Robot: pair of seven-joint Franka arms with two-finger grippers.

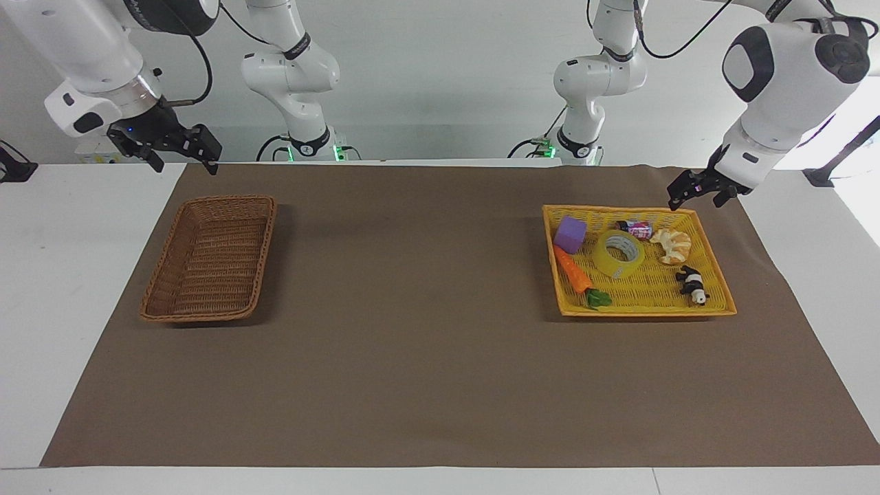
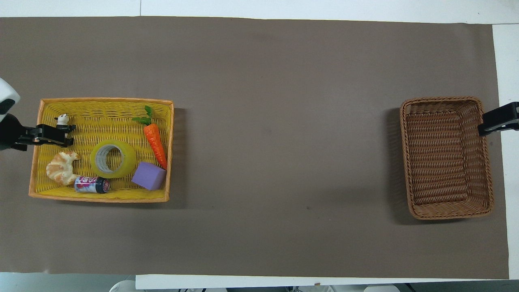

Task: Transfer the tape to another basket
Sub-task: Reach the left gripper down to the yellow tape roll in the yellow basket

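The tape (image 1: 614, 267), a yellow translucent roll with a pale core, lies flat in the middle of the bright yellow basket (image 1: 646, 311); it also shows in the overhead view (image 2: 129, 160). The brown wicker basket (image 1: 206, 316) stands at the right arm's end of the table and holds nothing; the overhead view shows it too (image 2: 446, 215). My left gripper (image 1: 696, 195) is open and empty, raised over the yellow basket's (image 2: 101, 198) outer end, apart from the tape. In the overhead view the left gripper (image 2: 61, 136) covers part of the panda. My right gripper (image 1: 180, 152) (image 2: 496, 121) is open, waiting beside the wicker basket.
The yellow basket also holds a purple cube (image 1: 570, 234), a toy carrot (image 1: 574, 271), a croissant (image 1: 672, 245), a small can (image 1: 636, 227) and a panda figure (image 1: 693, 284), all close around the tape. A brown mat (image 1: 412, 344) covers the table between the baskets.
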